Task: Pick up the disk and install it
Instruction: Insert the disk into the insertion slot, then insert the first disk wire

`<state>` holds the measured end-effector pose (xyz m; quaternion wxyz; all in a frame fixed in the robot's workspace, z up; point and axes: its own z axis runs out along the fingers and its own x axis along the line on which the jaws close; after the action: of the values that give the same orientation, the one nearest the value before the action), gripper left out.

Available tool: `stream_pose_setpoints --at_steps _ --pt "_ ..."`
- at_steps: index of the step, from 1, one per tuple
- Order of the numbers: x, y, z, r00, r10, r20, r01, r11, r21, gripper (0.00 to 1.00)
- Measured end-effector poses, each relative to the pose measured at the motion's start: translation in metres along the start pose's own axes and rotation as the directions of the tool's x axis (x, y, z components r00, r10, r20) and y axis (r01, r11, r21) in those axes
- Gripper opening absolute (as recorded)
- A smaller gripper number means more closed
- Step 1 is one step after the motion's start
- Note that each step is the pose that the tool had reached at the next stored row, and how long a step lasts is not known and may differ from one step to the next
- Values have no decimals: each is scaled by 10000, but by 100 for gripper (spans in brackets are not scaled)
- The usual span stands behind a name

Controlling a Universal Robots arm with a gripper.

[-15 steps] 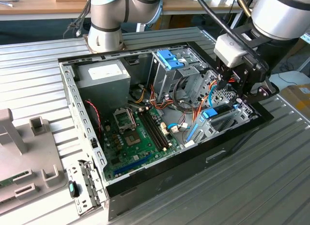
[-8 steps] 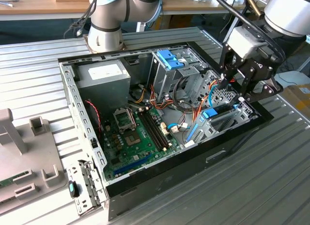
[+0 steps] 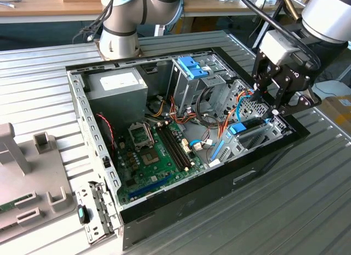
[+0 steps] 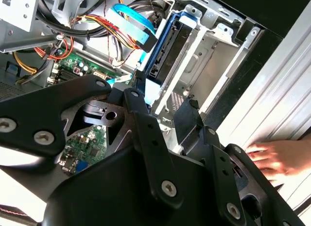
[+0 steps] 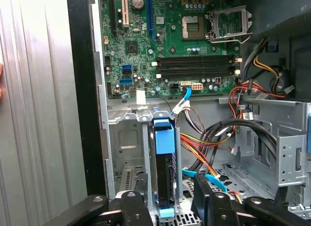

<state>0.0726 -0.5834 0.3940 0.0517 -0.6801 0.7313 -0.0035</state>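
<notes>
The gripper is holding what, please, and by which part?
Nothing; the black gripper is open, fingers apart either side of the blue-framed silver-grey metal disk.

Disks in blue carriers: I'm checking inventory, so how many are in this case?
1: the disk stands on edge in the drive cage, by the claw. Others may be hidden.

An open computer case lies on the ribbed metal table, one corner bay right under the pincer. Just beside the pincer run orange, red and black cables — past them sits the green motherboard with its processor socket. The silver drive cage with a blue latch stands near the pincer — the grey power supply is well apart from it.
</notes>
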Motion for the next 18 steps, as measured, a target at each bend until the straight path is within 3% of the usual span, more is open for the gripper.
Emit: stream_pose_setpoints --at_steps 14,18 --pt "0 -1 4 10000 33 -1 -33 10000 2 50" --pt "-5 -65 9 9997 -245 20 245 9997 -17 50"
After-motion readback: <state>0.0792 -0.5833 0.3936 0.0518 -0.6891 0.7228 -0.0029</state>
